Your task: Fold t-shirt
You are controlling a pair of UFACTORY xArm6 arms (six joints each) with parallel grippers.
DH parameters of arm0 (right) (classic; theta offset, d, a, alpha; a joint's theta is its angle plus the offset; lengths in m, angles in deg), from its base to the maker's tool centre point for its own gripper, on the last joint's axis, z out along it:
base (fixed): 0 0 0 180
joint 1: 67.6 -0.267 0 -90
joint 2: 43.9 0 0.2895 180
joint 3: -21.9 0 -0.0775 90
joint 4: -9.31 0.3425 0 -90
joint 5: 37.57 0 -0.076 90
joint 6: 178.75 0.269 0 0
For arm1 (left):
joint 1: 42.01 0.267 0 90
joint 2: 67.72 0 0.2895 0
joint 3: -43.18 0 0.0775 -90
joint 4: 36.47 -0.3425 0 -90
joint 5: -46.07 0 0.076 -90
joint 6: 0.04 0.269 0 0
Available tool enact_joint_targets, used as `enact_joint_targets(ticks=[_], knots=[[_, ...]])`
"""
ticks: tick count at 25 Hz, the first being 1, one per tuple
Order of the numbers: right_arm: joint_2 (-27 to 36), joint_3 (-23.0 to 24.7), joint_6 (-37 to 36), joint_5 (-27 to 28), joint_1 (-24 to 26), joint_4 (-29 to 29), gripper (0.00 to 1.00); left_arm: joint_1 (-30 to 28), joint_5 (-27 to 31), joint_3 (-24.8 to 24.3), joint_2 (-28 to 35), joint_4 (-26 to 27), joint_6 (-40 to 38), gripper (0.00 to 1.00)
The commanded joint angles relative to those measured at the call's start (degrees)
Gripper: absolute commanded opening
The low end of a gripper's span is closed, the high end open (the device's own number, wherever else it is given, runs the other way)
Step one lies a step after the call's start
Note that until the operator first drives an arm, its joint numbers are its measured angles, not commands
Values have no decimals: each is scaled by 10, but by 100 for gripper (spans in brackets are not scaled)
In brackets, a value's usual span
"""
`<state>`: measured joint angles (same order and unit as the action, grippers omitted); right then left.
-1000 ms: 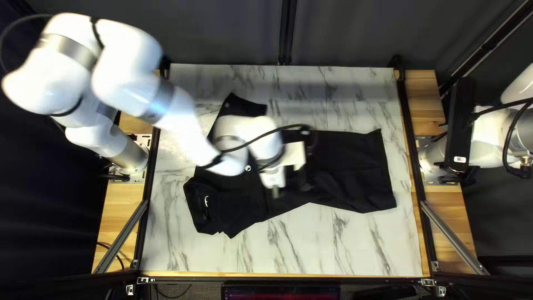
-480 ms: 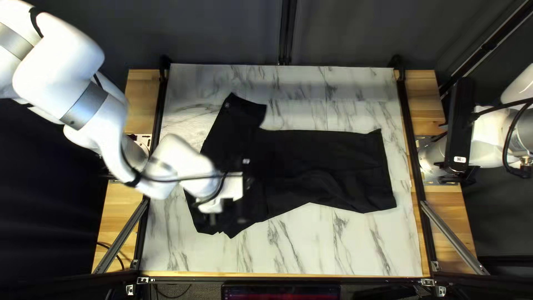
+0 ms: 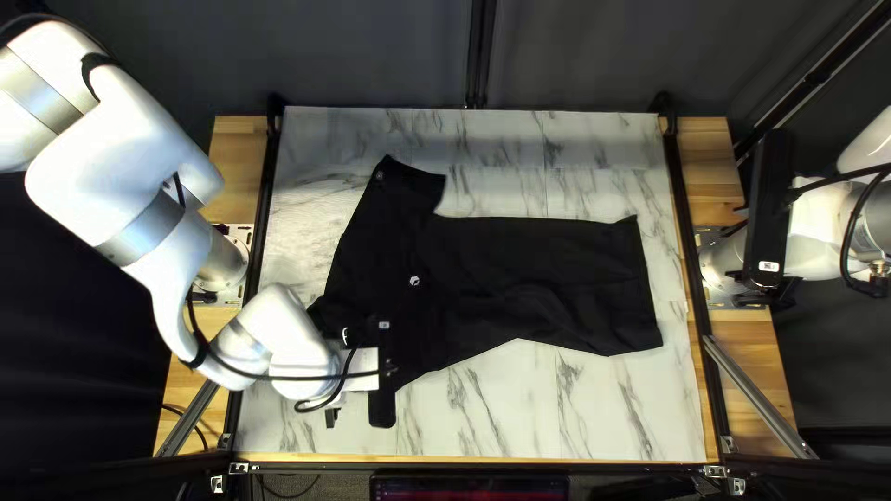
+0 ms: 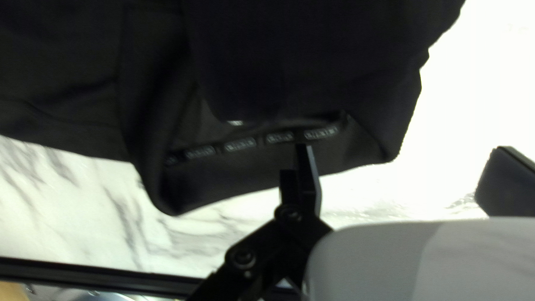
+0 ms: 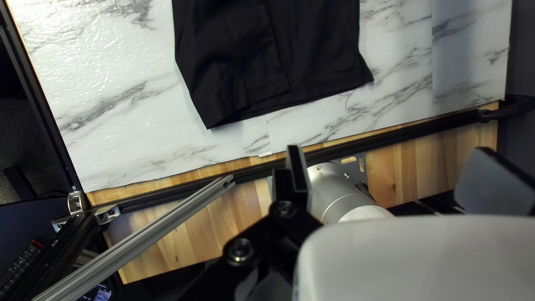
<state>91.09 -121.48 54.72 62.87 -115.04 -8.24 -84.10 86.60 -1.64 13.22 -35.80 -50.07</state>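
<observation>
The black t-shirt [image 3: 548, 278] lies across the table, its body toward the right of the top left view and one corner pointing to the far side. My left gripper [image 3: 356, 414] hovers at the shirt's near-left part. In the left wrist view that gripper [image 4: 407, 167] is open; one finger overlaps the edge of the shirt [image 4: 301, 78], where a printed band shows, and the other is beside the cloth. Off the table's right edge stands my right gripper [image 3: 768, 213]. The right wrist view shows this gripper [image 5: 398, 167] open, short of the shirt's straight end [image 5: 267, 61].
The marble-patterned tabletop [image 3: 557, 417] surrounds the shirt. A dark rail [image 3: 691, 278] runs along the right side, with wooden boards [image 3: 742, 362] and a metal strut [image 3: 761, 399] beyond it.
My left arm has swept from over the middle of the shirt to its near-left part, uncovering the shirt's centre. The right arm and the shirt's right part have not moved.
</observation>
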Motion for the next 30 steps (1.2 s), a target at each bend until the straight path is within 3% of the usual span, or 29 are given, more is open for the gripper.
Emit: enact_joint_targets(ticks=[1,2,4,5,7,12,30], knots=[[0,0,0,0,0,0,100,8,-29,-19,-4,14,3,62],[0,0,0,0,0,0,100,10,-32,-22,-3,15,4,59],[0,0,0,0,0,0,100,19,-42,-33,0,20,8,20],[0,0,0,0,0,0,100,23,-46,-36,1,21,9,5],[0,0,0,0,0,0,100,31,-55,-40,0,23,15,0],[0,0,0,0,0,0,100,42,-59,-47,-1,39,35,0],[0,0,0,0,0,0,100,75,165,-134,226,-2,6,0]])
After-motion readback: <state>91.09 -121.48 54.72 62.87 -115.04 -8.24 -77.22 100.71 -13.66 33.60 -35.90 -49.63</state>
